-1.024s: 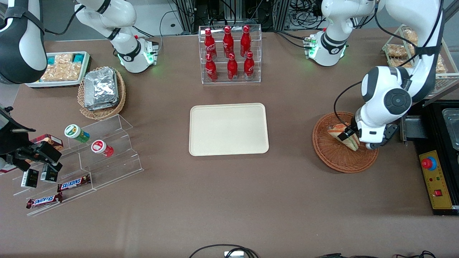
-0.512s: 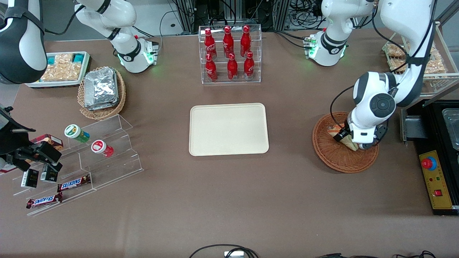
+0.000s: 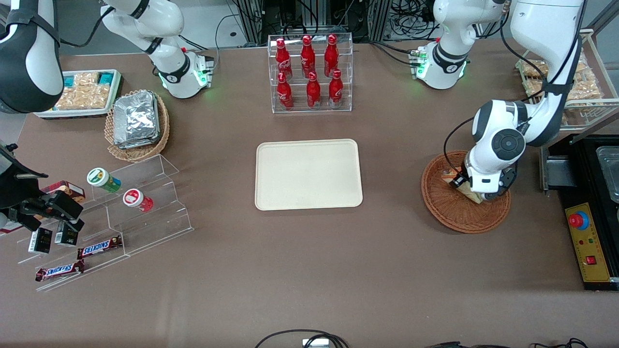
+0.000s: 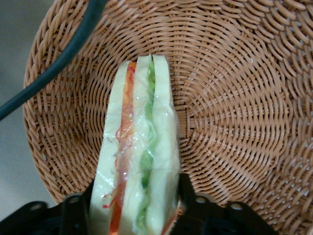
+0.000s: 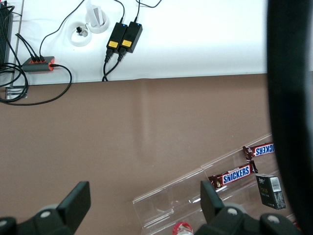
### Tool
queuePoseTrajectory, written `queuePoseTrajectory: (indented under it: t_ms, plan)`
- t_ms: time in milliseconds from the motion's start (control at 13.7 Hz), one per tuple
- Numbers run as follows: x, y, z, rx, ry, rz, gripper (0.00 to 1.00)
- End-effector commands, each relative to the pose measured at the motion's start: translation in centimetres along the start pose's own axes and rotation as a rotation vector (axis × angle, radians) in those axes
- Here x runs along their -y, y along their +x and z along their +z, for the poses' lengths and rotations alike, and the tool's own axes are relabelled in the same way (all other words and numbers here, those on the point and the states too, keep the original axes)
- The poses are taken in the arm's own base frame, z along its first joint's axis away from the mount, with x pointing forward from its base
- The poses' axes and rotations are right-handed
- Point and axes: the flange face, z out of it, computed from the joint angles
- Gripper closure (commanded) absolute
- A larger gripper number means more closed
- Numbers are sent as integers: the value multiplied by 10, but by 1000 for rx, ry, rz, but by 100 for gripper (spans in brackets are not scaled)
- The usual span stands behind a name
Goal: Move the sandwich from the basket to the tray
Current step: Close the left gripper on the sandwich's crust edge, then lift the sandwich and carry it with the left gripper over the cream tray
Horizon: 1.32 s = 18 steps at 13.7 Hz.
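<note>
1. The sandwich (image 4: 137, 152) is in the round brown basket (image 3: 449, 212), at the right middle of the front view. It has not gone to the tray (image 3: 308, 174) yet.
2. The gripper (image 4: 137, 208) is down in the basket, over the sandwich. Its two black fingers (image 4: 76, 213) sit one on each side of the sandwich and touch the bread. It looks like they are squeezed on it, but the sandwich has not clearly come up out of the basket.
3. So the grab looks done or almost done. The lift, the carry over the bench and the put-down are all left to do.
4. The tray lies flat in the middle of the front view, well apart from the basket, toward the parked arm's end. Nothing is on it.
5. The sandwich is a wedge of pale bread. It stands on its edge, so the stripes show: one red-orange line and one green line between the bread slices. Shiny clear wrap covers it and looks a bit crinkled.
6. The bread looks soft, so a hard squeeze may squash it, and the smooth wrap may slip.
</note>
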Motion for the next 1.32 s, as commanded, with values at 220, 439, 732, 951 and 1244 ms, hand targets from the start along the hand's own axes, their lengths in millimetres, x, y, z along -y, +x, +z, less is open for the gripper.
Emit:
queuePoseTrajectory:
  t_ms: [220,439,732,951,1244]
  plan:
    - [9,4,-23,-23,26,-18,90]
    - [8,10,-87,-20,82,3,85]
    - [-14,-11,-154,-41,86,97,87]
    - [-31,-42,-178,-51,63,159,93]
    - [-50,-72,-197,-67,60,231,100]
